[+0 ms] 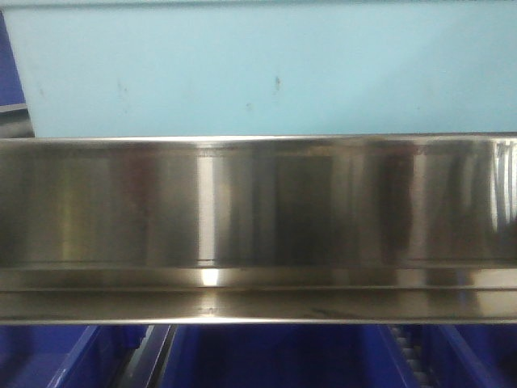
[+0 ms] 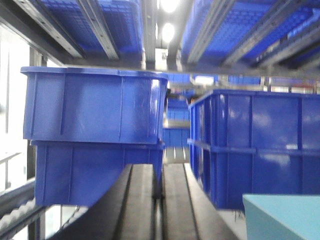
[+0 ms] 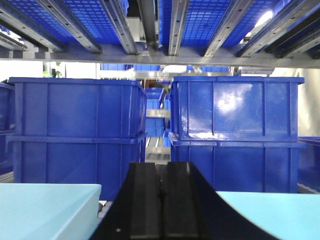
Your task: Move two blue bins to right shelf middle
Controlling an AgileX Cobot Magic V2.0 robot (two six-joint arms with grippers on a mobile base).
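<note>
Through the left wrist view, two blue bins stand stacked on the left and another blue stack stands on the right, under a shelf rack. My left gripper is shut and empty, aimed at the gap between the stacks and short of them. The right wrist view shows a stack of blue bins at left and another stack at right. My right gripper is shut with nothing in it, pointing at the gap between them. Neither gripper shows in the front view.
A steel shelf beam fills the front view, with a pale blue panel above and blue bin tops below. Pale blue surfaces lie near the grippers. More blue bins sit on the rack overhead.
</note>
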